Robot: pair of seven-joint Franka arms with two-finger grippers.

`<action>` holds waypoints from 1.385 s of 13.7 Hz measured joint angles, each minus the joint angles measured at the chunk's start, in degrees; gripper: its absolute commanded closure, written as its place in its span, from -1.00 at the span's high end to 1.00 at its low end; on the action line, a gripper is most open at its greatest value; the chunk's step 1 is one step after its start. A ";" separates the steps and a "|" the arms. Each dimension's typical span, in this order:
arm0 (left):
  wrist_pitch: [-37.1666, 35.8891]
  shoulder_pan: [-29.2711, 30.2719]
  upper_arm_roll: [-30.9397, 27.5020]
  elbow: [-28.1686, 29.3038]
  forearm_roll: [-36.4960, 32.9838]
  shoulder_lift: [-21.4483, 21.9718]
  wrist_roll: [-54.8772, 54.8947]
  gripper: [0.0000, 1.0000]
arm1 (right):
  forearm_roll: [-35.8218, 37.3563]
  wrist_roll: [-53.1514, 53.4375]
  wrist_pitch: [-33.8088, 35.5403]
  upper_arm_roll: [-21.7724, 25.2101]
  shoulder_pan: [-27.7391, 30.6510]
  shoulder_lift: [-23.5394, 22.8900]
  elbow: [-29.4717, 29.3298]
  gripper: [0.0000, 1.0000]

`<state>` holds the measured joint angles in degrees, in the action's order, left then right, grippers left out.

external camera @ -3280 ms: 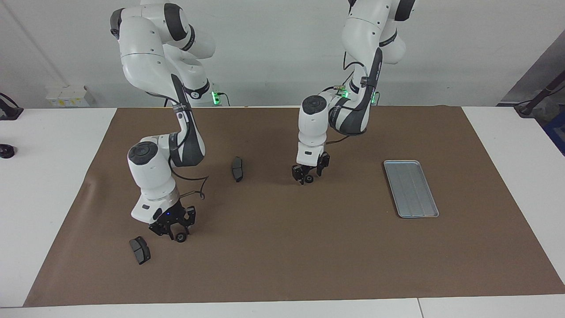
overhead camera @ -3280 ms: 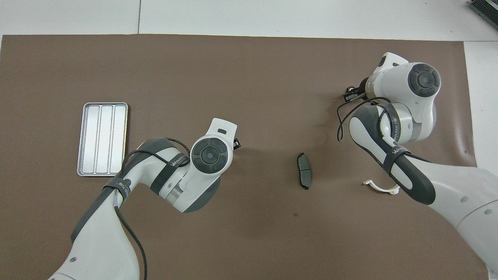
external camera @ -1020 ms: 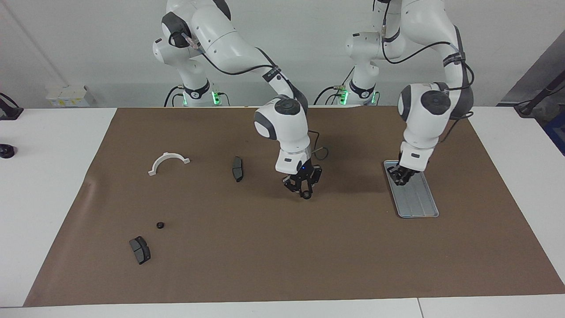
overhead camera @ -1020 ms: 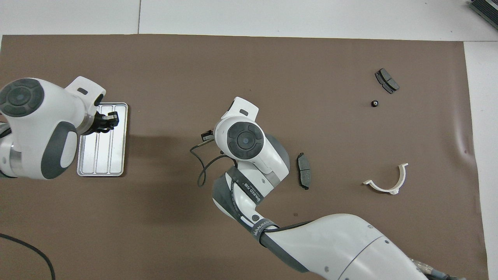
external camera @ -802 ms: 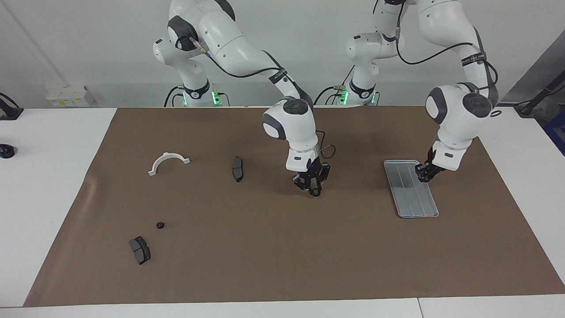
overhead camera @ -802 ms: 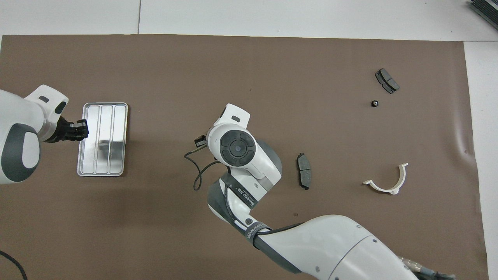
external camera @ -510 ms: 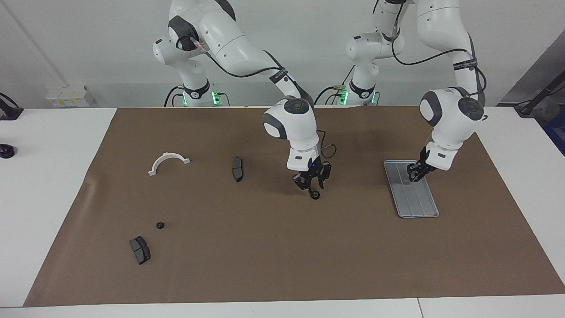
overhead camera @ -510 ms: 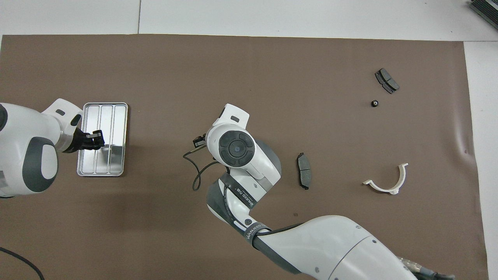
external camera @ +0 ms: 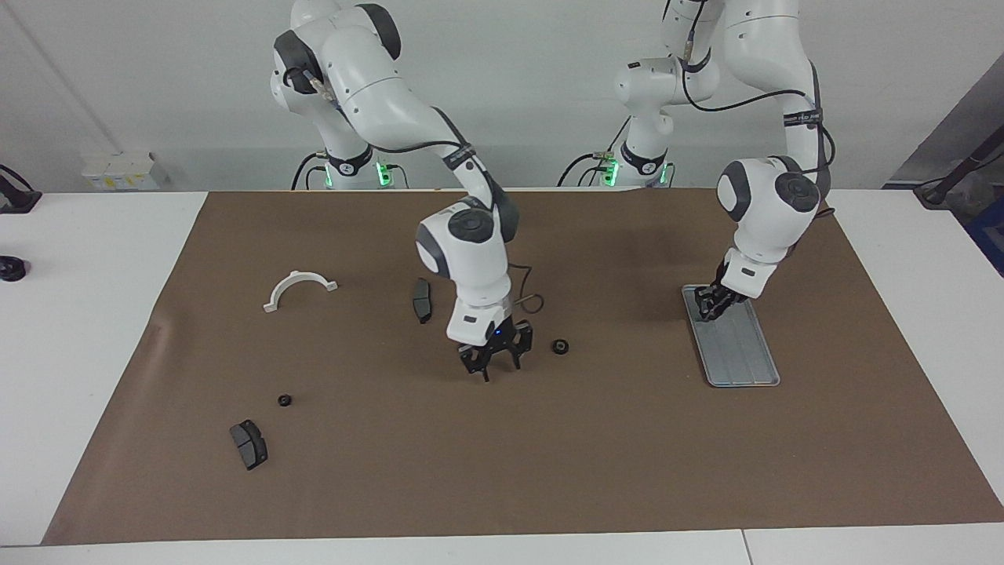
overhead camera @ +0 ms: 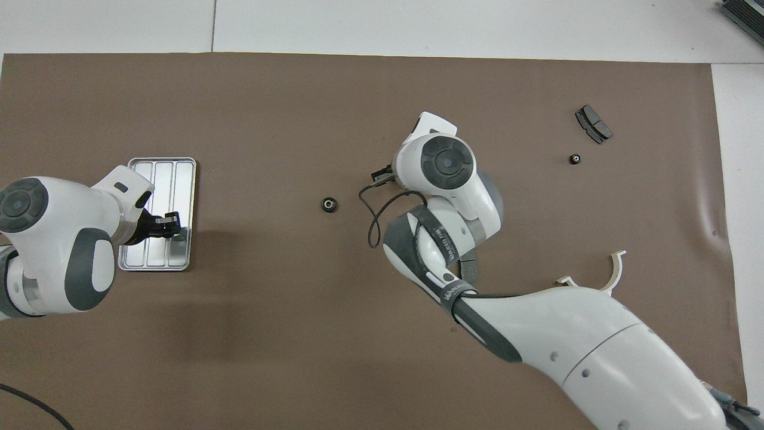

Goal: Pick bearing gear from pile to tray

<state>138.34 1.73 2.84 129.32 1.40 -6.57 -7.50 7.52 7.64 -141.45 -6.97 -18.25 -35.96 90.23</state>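
Note:
The silver tray (external camera: 743, 355) (overhead camera: 156, 173) lies toward the left arm's end of the brown mat. My left gripper (external camera: 709, 308) (overhead camera: 172, 226) hangs low over the tray's end nearer the robots, fingertips together on what looks like a small black bearing gear. A second black bearing gear (external camera: 559, 346) (overhead camera: 327, 205) lies loose on the mat mid-table. Beside that gear, just above the mat, my right gripper (external camera: 494, 364) stands open and empty. In the overhead view its wrist hides it. A third gear (external camera: 285, 400) (overhead camera: 575, 159) rests in the pile toward the right arm's end.
Two dark brake pads (external camera: 249, 444) (external camera: 422, 300) and a white half-ring bracket (external camera: 300, 289) (overhead camera: 597, 280) lie on the mat toward the right arm's end. A loose cable loops from the right wrist (overhead camera: 373, 221).
The right gripper opened and left its gear on the mat mid-table, then drew away toward the right arm's end. The left gripper swung back over the tray's end nearer the robots.

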 measured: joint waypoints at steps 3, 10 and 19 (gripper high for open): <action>0.33 0.12 -0.32 0.14 0.00 -0.01 1.92 1.00 | 0.00 -9.44 0.68 -0.14 8.26 0.20 -0.22 0.31; -2.18 -8.39 0.12 -7.00 0.07 0.47 -10.11 1.00 | 0.01 -23.36 4.13 -0.13 19.54 1.75 0.08 0.29; -1.14 -31.27 0.28 -19.65 -10.17 -13.41 -52.30 1.00 | 0.01 -25.89 4.17 -0.21 25.68 3.39 4.94 0.10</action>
<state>137.20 -29.54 3.12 109.67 -8.77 -19.97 -59.79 7.53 -18.25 -137.27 -7.17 7.43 -32.57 95.17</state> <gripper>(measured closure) 0.000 0.405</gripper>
